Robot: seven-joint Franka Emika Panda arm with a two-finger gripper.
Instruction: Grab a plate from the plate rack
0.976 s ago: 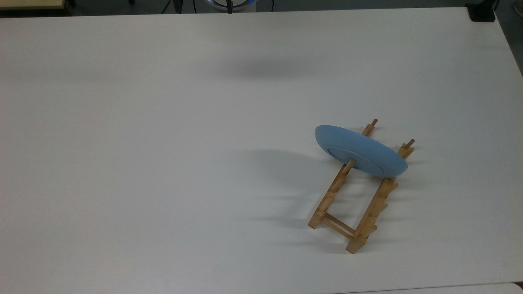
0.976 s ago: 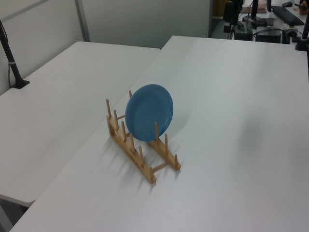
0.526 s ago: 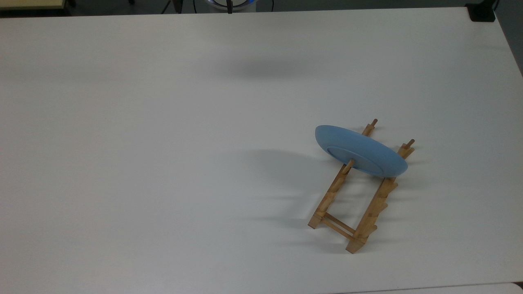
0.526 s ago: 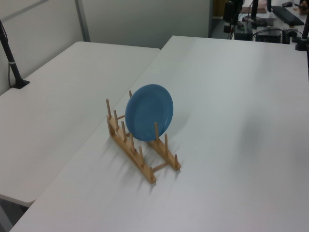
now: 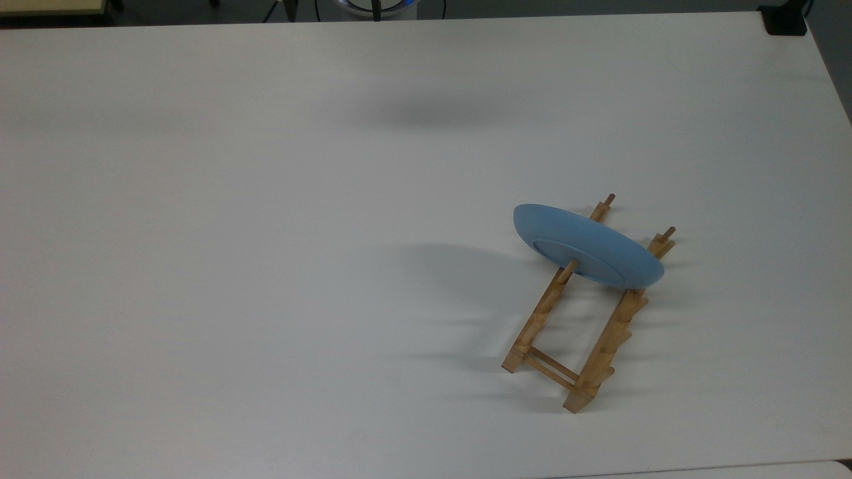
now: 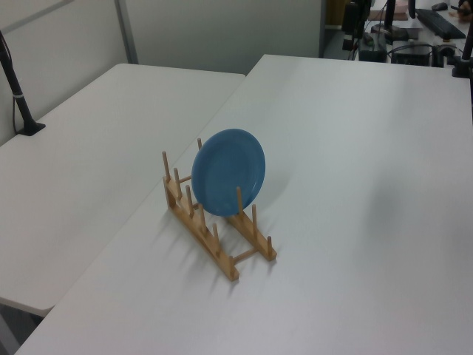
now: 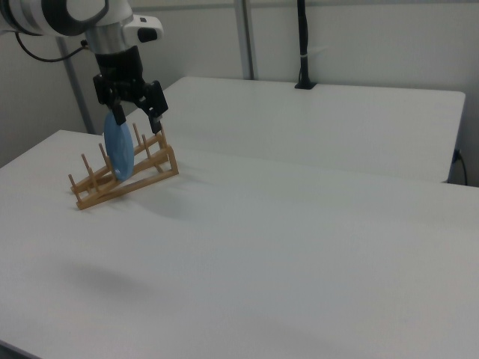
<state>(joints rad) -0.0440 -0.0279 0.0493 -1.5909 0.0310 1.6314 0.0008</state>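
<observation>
Light-blue plate upright in wooden plate rack; gripper high above the table, well away from plate, fingers spread apart, holding nothing.

Right view: 1 arm, white w/ dark joint rings, comes in from the upper left corner. Wrist points straight down, black claw at its end. 2 black fingers spread wide apart, tips aimed down, nothing gripped btwn them. Rel. to the plate rack: claw hangs well away from the rack, far above the top of the peg row, 1 finger toward the right view's left, the other toward the right view's right. Can't tell if fingers touch anything. White cap sits on the wrist just above the claw body.
</observation>
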